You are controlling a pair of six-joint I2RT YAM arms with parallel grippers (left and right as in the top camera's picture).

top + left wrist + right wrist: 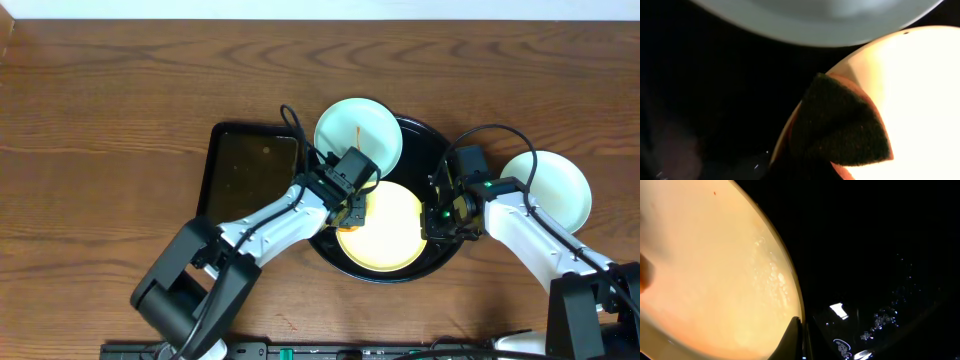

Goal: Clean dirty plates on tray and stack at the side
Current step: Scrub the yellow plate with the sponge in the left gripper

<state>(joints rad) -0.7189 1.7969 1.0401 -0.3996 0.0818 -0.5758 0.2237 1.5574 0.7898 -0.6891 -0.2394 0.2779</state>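
Note:
The round black tray [437,140] holds a pale yellow plate [392,235]. A mint plate [350,125] with an orange smear lies over the tray's far left rim. A second mint plate [555,185] lies on the table right of the tray. My left gripper [352,207] is shut on a dark sponge [840,125] and presses it on the yellow plate's [920,95] left edge, just below the mint plate [830,22]. My right gripper [441,217] pinches the yellow plate's [710,270] right rim; one finger [794,339] lies on top of the rim.
A rectangular dark tray [250,170] lies on the wooden table just left of the round tray. Water droplets and soap film sit on the black tray floor [880,320]. Cables run above both wrists.

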